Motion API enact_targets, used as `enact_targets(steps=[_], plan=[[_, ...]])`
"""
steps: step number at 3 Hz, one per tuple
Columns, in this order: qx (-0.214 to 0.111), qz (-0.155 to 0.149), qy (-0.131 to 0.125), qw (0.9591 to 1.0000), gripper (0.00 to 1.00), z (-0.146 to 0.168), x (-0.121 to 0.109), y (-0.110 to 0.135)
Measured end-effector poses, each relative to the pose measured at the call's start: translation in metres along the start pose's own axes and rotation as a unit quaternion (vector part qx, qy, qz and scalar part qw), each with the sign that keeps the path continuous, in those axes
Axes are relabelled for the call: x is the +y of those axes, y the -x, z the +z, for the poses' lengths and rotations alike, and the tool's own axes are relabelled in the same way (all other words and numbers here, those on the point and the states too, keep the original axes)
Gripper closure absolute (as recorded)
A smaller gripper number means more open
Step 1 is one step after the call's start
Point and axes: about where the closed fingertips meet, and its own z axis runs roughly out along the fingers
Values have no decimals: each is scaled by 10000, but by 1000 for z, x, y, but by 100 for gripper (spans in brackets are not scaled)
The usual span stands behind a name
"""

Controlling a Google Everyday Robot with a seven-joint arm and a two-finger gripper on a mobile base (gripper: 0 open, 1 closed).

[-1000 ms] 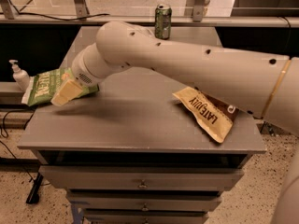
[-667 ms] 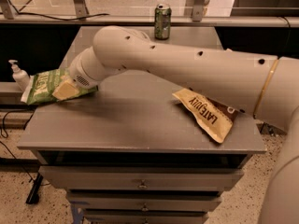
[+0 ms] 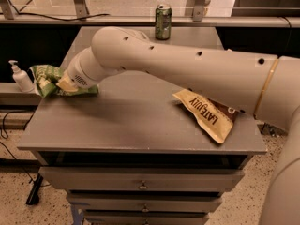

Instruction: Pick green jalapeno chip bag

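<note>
- Scanning from the left edge, I see a white pump bottle [image 3: 21, 77] standing upright on a lower ledge beside the grey cabinet [image 3: 131, 125]. It is off the cabinet top and just left of the chip bag.
- The green jalapeno chip bag [image 3: 43, 78] sits at the far-left part of the cabinet top. Its left end is crumpled and raised, close to the pump bottle. A thin strip of the same green foil shows on the near side, below the wrist.
- The gripper [image 3: 65, 84] is down at the bag, with its tan end touching the crumpled foil. The wrist housing covers the rest of it. The gripper is closing on the bag.
- The arm [image 3: 187, 69] comes in from the right edge as one thick, pale tube. It crosses above the cabinet top and bends down to the left toward the bag.
- A green drink can [image 3: 163, 21] stands upright at the far edge of the top, about the middle. It is behind the arm and well apart from the chip bag.
- A brown-and-tan bag lettered LATE JULY [image 3: 208, 116] lies flat and angled on the near-right part of the top. Its far end is hidden under the arm.
- Drawers [image 3: 140, 184] with small knobs run across the cabinet front below the top.
</note>
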Motion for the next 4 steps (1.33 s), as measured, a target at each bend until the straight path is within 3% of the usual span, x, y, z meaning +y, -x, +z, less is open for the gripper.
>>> enact_targets(steps=[1,3,4], plan=[[-99,-39,-174,9998,100,-22,-13,20],[-625,-234,-730,9951,100,-99,-41,75],[-625,-235,-730,9951,100,-99,-41,75]])
